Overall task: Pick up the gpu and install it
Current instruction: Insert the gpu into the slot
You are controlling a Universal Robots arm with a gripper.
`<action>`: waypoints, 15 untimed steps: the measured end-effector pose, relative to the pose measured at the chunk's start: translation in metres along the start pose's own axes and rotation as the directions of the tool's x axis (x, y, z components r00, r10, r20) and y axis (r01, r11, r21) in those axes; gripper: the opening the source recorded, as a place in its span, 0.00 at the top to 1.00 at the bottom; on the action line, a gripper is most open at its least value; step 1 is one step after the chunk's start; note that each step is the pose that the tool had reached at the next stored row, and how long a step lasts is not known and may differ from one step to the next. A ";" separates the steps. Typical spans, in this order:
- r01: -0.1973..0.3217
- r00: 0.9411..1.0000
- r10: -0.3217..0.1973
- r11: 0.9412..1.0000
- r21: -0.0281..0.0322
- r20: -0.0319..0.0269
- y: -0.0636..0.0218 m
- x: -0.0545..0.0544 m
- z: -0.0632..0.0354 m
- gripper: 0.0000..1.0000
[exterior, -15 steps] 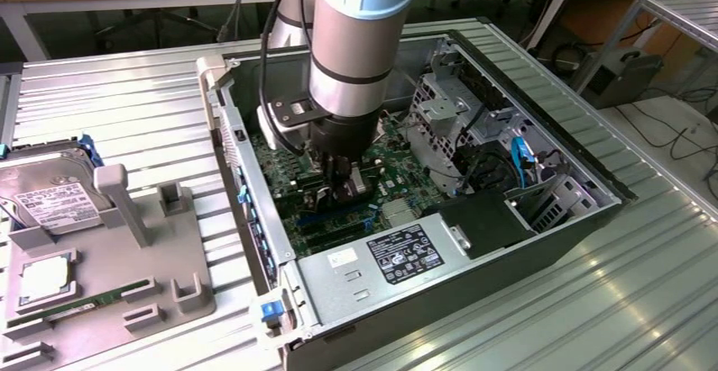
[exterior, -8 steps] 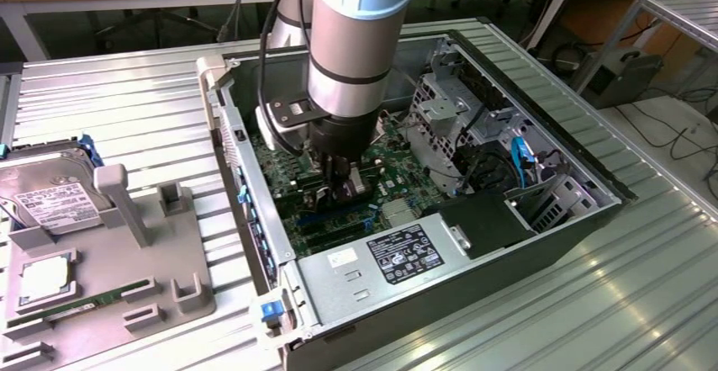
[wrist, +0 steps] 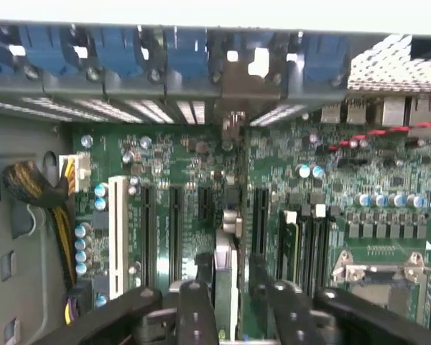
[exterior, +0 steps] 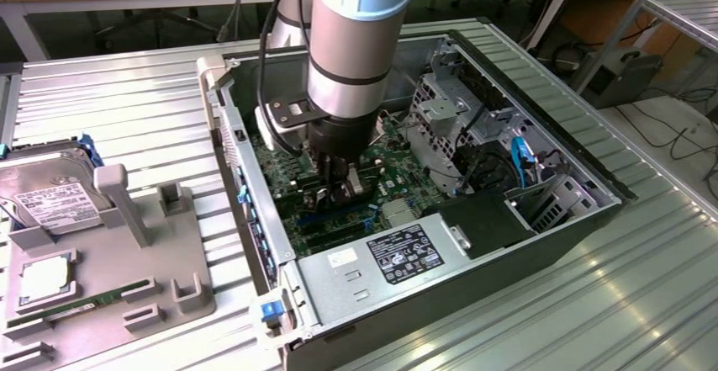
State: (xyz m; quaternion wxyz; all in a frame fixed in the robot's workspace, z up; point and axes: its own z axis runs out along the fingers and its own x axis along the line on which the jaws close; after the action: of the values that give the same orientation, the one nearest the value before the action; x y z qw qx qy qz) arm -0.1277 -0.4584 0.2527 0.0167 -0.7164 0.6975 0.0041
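My gripper (exterior: 340, 188) reaches down into the open computer case (exterior: 583, 219), just above the green motherboard (exterior: 388, 173). In the wrist view the gpu (wrist: 226, 284) stands edge-on between my fingers (wrist: 197, 313), a thin dark card over the expansion slots (wrist: 176, 230). Its silver bracket (wrist: 233, 122) points at the rear slot openings under the blue latches (wrist: 187, 54). The gripper (wrist: 233, 309) is shut on the gpu. In the exterior view the card (exterior: 359, 184) is mostly hidden by the arm.
A silver power supply (exterior: 393, 257) fills the case's near corner and a drive cage (exterior: 443, 106) stands on the exterior view's right. A grey fixture (exterior: 168, 245) left of the case holds a hard drive (exterior: 50, 203), a chip (exterior: 45, 274) and a memory stick (exterior: 79, 304). Yellow-black cables (wrist: 36, 190) lie beside the slots.
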 end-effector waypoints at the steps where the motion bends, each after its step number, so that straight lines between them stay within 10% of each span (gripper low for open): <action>1: 0.000 1.000 0.000 1.000 0.000 0.000 0.0000 0.000 0.0000 0.66; 9: 0.000 1.000 0.000 1.000 0.000 0.000 -0.0005 -0.001 -0.0251 0.67; 15: 0.000 1.000 0.000 1.000 0.000 0.000 -0.0007 -0.002 -0.0309 0.87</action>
State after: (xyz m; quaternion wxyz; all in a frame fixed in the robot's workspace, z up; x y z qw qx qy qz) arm -0.1276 -0.4576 0.2837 0.0168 -0.7164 0.6975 0.0042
